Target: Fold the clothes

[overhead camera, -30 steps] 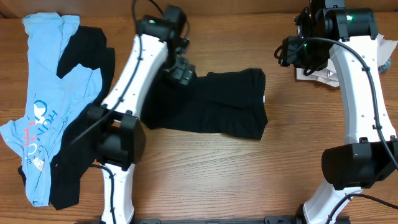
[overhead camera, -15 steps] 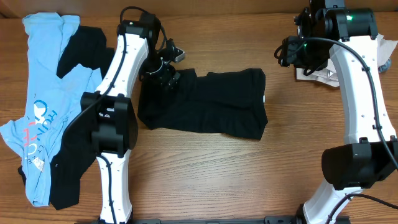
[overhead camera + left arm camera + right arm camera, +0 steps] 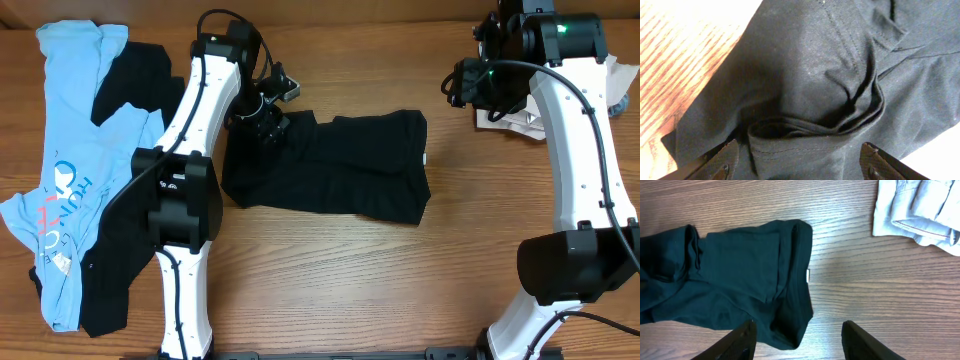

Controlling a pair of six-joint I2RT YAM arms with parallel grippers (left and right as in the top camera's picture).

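Note:
The plain black T-shirt [image 3: 350, 170] lies partly folded and rumpled on the middle of the wooden table. Its small white tag [image 3: 426, 158] is at the right edge. My left gripper [image 3: 265, 122] is low over the shirt's upper left corner. In the left wrist view the left gripper [image 3: 799, 147] is open, with a rolled fold of the shirt [image 3: 805, 65] between its fingers. My right gripper [image 3: 462, 85] hangs open and empty, high above and right of the shirt. In the right wrist view the right gripper [image 3: 797, 327] looks down on the shirt [image 3: 740, 275] and its tag [image 3: 807, 276].
A light-blue printed tee [image 3: 70, 150] lies over another black garment [image 3: 140, 80] at the far left. A folded pale garment [image 3: 920, 205] sits at the back right, partly under the right arm [image 3: 580, 150]. Bare wood shows in front of the shirt.
My left arm has turned its gripper and lowered it over the upper left corner. The shirt's left edge shifted slightly. The right arm has not moved.

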